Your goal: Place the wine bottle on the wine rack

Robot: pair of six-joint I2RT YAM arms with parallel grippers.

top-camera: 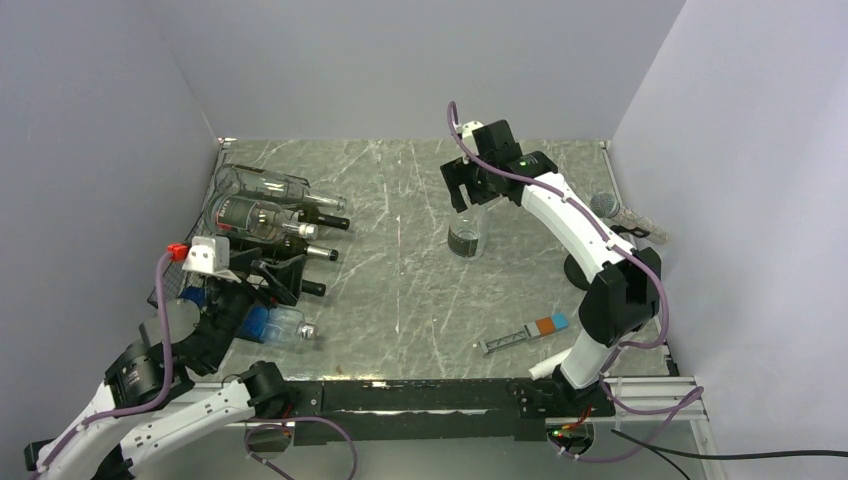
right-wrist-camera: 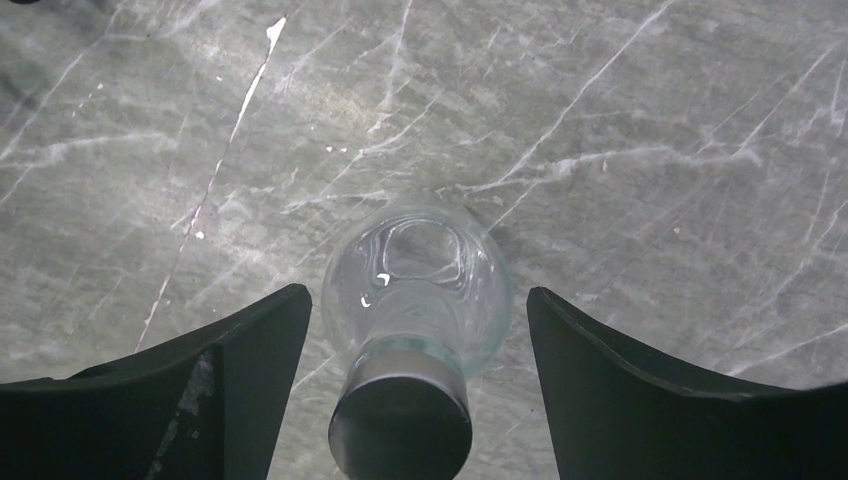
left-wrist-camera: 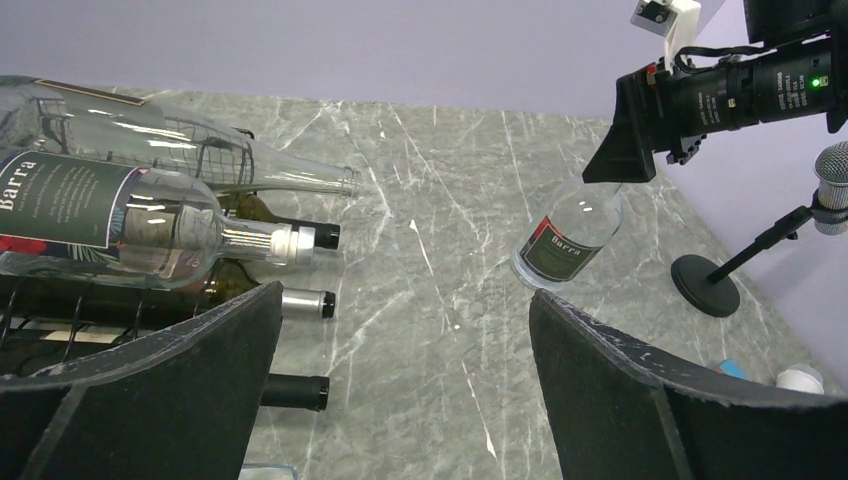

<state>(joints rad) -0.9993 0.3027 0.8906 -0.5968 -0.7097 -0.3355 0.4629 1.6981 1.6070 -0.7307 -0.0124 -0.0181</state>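
A clear glass wine bottle with a dark "Barra" label stands upright on the marble table, right of centre. It also shows in the left wrist view. My right gripper is around its neck, open. In the right wrist view the jaws stand apart on either side of the bottle's dark cap and shoulder, not touching. The black wire wine rack at the left holds several bottles lying down. My left gripper is open and empty beside the rack.
A microphone on a round black base stands at the right. A small tool with an orange and blue block lies near the front. A plastic bottle lies by the left arm. Grey walls close in three sides.
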